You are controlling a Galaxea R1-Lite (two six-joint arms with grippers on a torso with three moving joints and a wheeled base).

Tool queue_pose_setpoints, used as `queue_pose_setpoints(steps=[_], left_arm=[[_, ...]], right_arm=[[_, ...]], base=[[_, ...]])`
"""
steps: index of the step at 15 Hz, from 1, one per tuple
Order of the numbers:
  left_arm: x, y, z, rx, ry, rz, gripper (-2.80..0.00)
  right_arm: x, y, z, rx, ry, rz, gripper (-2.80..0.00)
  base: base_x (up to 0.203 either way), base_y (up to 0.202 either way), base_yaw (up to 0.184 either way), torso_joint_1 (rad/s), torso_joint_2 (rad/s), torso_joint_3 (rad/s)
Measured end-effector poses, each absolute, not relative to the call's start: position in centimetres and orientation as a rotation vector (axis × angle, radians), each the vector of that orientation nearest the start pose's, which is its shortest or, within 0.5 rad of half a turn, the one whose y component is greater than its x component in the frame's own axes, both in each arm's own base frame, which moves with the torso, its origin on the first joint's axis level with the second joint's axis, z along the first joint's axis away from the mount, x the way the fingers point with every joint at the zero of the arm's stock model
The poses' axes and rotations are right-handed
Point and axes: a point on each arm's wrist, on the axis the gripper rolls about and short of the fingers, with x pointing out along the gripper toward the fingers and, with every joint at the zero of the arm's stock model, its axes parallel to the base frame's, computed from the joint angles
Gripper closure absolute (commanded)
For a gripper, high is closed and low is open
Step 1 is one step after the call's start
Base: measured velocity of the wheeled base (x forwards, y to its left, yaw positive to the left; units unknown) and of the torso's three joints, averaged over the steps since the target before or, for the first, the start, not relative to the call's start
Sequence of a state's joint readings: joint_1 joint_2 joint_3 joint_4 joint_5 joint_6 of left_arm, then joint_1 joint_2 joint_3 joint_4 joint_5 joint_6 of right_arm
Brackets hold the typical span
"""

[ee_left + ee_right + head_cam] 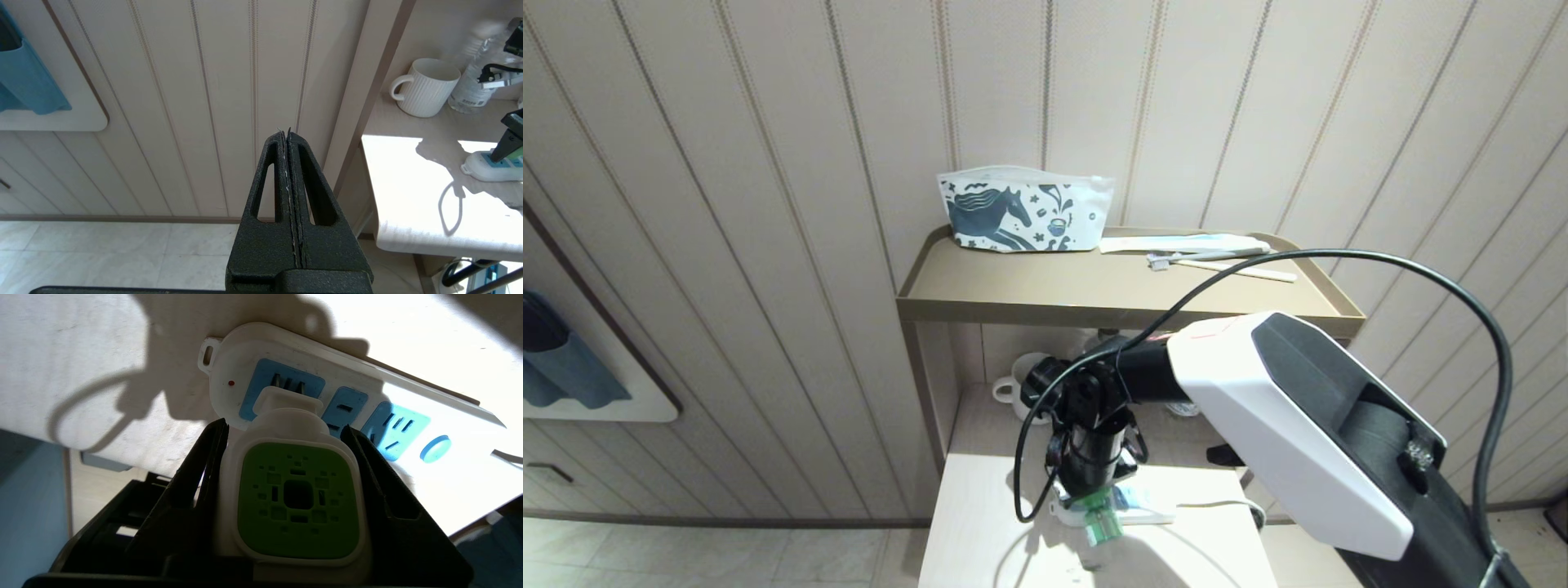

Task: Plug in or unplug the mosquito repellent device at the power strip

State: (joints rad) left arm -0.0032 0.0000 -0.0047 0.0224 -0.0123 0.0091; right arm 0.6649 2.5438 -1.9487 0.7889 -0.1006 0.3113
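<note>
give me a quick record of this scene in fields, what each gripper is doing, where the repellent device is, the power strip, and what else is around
right gripper: shut on the mosquito repellent device, one finger on each side
device position: plug end at the end socket of the power strip; whether the pins are seated cannot be told
power strip: flat on the lower table, other two sockets free
left gripper: shut, empty, off to the side of the table
nearby: mug, water bottle
top shelf: horse-print pouch, toothbrush
</note>
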Motion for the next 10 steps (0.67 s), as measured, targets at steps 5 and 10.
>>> queue_pose_setpoints(steps=[5,10], left_arm=[[-2.32,-0.02,7.45,0.009,0.018,-0.016,0.00],[-2.32,-0.02,7.44,0.009,0.018,-0.015,0.00]], right_arm=[[35.98,27.90,2.91,-0.291,1.320,0.226,0.00],[36.10,28.03,2.87,-0.291,1.308,0.241,0.00]], base=[[0.000,0.000,0.000,0.000,0.00,0.000],[0.000,0.000,0.000,0.000,0.00,0.000]])
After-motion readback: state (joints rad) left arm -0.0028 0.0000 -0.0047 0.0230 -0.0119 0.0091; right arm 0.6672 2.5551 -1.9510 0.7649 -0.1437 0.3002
